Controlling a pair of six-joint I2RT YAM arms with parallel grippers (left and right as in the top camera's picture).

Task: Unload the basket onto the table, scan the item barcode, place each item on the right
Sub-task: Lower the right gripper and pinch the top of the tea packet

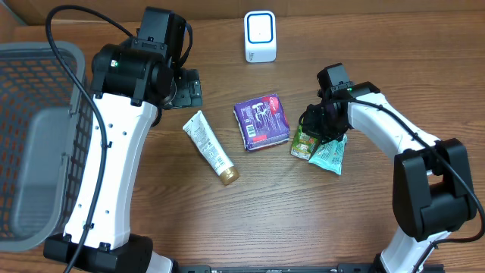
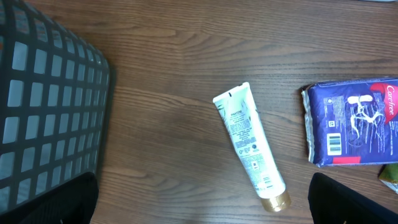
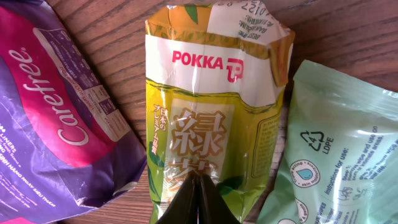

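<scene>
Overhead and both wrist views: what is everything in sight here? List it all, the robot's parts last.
basket: one, grey, left edge of the table
white device: one, white with a blue outline, far side of the table
tube: one, white with a gold cap, lying left of centre
Carefree pack: one, purple, centre
Pokka pack: one, green and yellow, right of the Carefree pack
pouch: one, mint green, right of the Pokka pack
table: one, brown wood
left gripper: one, black, open, above the tube
right gripper: one, black, shut, tips at the Pokka pack
</scene>
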